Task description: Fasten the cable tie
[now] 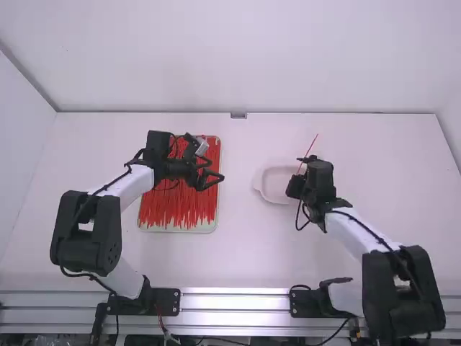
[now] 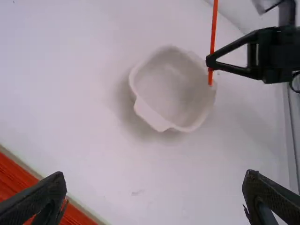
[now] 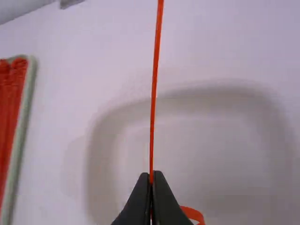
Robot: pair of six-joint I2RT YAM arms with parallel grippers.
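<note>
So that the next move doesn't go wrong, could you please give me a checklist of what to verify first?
1. Right gripper shut on the cable tie: ok.
2. Tie's long end straight and free: ok.
3. Which end carries the head: cannot tell.
4. Left gripper open, holding nothing: ok.
5. Left gripper close to the held tie: not ok; it hangs over the tray of red ties.
6. White bowl under the held tie, empty: ok.
</note>
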